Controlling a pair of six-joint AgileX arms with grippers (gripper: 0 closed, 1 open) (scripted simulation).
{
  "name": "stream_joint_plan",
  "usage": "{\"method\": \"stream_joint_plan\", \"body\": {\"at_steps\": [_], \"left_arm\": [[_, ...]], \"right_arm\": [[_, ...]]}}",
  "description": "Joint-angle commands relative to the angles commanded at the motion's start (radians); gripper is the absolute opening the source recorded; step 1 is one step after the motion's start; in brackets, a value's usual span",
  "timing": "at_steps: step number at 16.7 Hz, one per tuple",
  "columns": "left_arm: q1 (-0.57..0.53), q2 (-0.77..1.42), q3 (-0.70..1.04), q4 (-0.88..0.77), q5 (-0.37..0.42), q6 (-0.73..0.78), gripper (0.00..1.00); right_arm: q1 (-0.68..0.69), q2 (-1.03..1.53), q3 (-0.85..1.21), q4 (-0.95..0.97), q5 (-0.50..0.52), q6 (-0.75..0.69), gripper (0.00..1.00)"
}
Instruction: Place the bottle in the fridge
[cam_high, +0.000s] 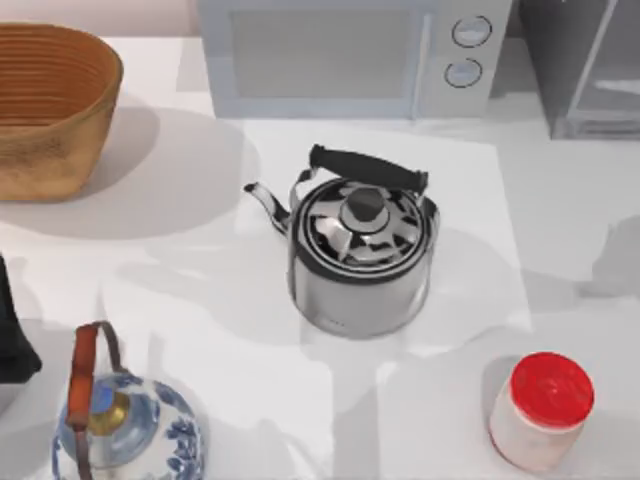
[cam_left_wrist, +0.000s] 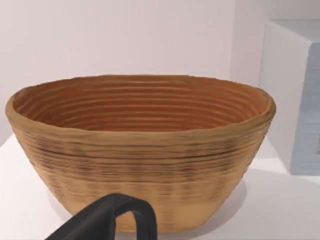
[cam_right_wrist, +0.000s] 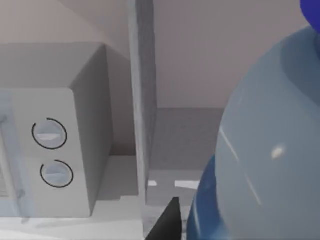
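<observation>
Bottle (cam_right_wrist: 270, 150) loomed close before right wrist camera, beside fridge (cam_right_wrist: 142, 100) edge, microwave (cam_right_wrist: 55, 150) beyond. Right jaws: state indeterminable. Left arm (cam_high: 12, 335) parked at table's left edge, facing basket (cam_left_wrist: 140, 150); jaws indeterminable.

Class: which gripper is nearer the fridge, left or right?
Right. The right gripper, with the bottle close beside it, faces the fridge next to the microwave. The left gripper is at the table's left side facing the basket, far from the fridge.
</observation>
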Motion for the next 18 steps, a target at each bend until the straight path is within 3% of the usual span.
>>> {"method": "stream_joint_plan", "body": {"at_steps": [8, 18], "left_arm": [[0.0, 0.0, 0.0, 0.0, 0.0, 0.0, 1.0], [0.0, 0.0, 0.0, 0.0, 0.0, 0.0, 1.0]], "right_arm": [[-0.158, 0.903, 0.323, 0.369, -0.011, 0.0, 0.01], [-0.19, 1.413, 0.681, 0.773, -0.14, -0.014, 0.01]]}}
